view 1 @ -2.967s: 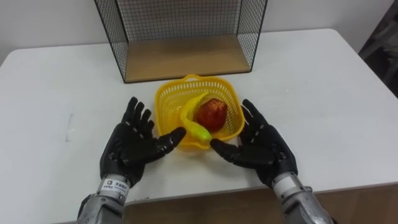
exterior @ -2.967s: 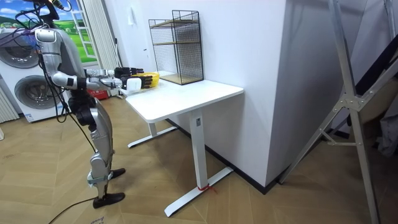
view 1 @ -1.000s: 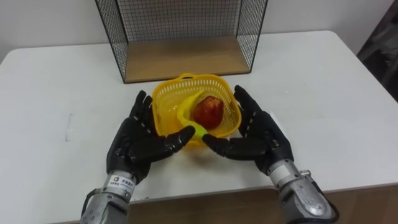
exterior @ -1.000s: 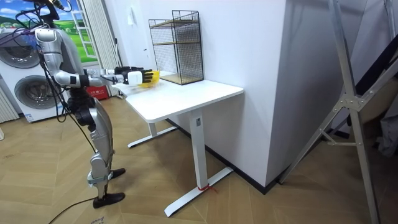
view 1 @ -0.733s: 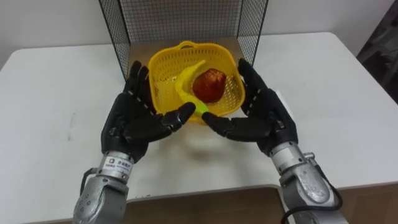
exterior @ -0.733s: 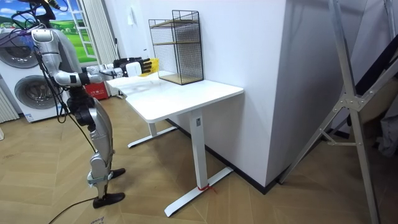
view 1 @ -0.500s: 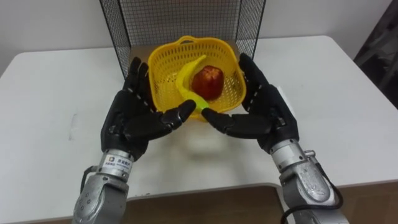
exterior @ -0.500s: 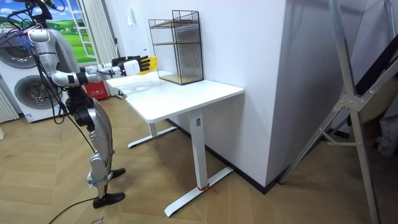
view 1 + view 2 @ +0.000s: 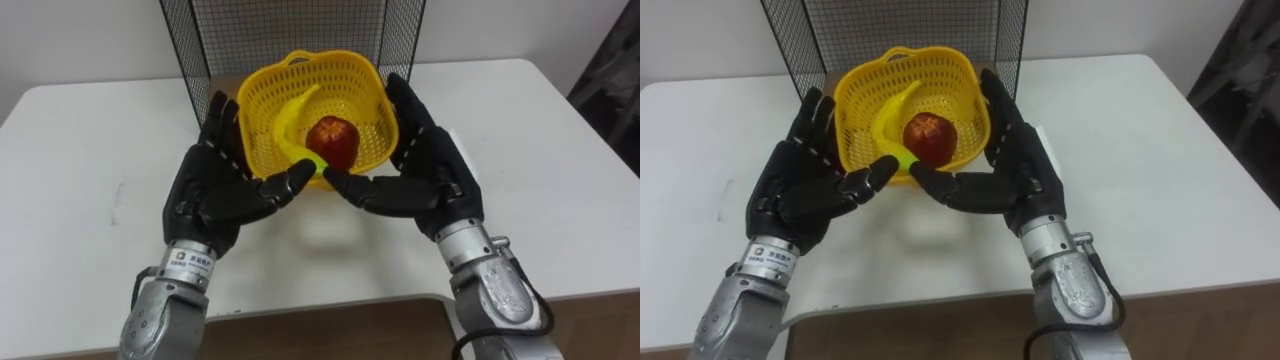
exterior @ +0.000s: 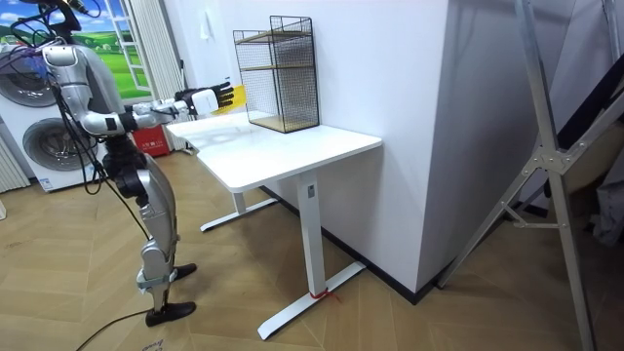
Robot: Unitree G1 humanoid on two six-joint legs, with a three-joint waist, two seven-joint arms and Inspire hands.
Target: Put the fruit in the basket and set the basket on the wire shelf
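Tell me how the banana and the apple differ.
The banana is yellow with a green end; the apple is red. The banana is long and curved, the apple round. The banana's green end reaches the near rim; the apple sits low inside. Both lie in the yellow basket.

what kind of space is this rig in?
Likely a test room staged as a home laundry area: washing machines at the room view's left, a white table carrying a wire shelf, and a wood floor.
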